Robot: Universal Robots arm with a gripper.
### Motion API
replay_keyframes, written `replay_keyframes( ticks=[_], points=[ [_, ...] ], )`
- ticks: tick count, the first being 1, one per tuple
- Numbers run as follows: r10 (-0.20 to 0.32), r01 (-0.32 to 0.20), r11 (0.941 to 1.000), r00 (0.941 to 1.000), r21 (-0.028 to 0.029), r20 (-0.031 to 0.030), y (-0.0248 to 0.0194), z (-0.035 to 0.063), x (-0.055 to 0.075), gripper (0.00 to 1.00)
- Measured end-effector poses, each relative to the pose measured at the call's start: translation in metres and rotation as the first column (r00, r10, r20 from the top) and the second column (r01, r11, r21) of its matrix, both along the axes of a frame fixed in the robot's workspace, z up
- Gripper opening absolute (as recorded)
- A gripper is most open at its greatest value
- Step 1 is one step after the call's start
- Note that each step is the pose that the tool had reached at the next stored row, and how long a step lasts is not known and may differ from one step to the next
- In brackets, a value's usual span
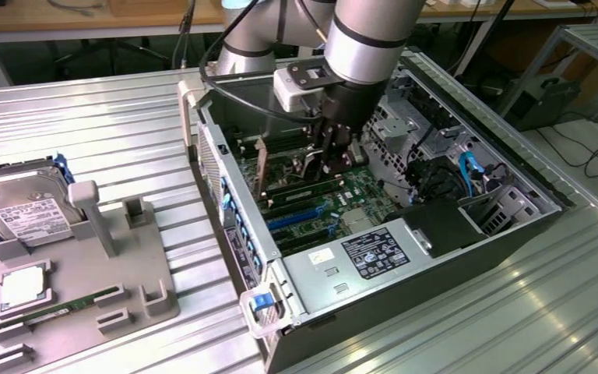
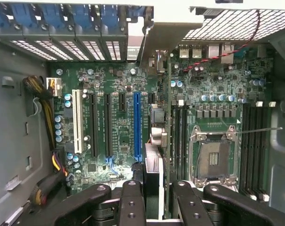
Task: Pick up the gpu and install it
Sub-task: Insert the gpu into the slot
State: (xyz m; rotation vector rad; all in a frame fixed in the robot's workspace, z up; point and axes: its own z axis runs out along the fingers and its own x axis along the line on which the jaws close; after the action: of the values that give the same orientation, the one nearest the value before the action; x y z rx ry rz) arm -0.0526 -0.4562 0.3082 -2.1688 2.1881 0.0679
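The gpu (image 2: pixel 154 141) is a thin dark card seen edge-on, a pale metal bracket at its far end, standing upright over the motherboard (image 2: pixel 109 117) inside the open computer case (image 1: pixel 507 234). The gripper (image 2: pixel 153 197) pinches its near edge between two black fingers (image 2: pixel 131 202). One hard drive (image 1: pixel 24 210) sits on the grey holder tray (image 1: pixel 122 273).

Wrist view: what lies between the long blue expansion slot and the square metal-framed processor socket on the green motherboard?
In the wrist view, the thin dark gpu card, seen edge-on, and black memory slots lie between them.
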Motion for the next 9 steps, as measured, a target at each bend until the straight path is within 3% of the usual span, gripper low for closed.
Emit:
replay_keyframes(
  ticks=[6, 9],
  points=[
    [0.000, 0.000, 1.0000, 1.0000, 0.0000, 0.0000, 0.0000, -0.0110, 0.000, 0.28],
    [0.000, 0.000, 1.0000, 1.0000, 0.0003, -0.0004, -0.0057, -0.0155, 0.000, 0.28]
  ],
)
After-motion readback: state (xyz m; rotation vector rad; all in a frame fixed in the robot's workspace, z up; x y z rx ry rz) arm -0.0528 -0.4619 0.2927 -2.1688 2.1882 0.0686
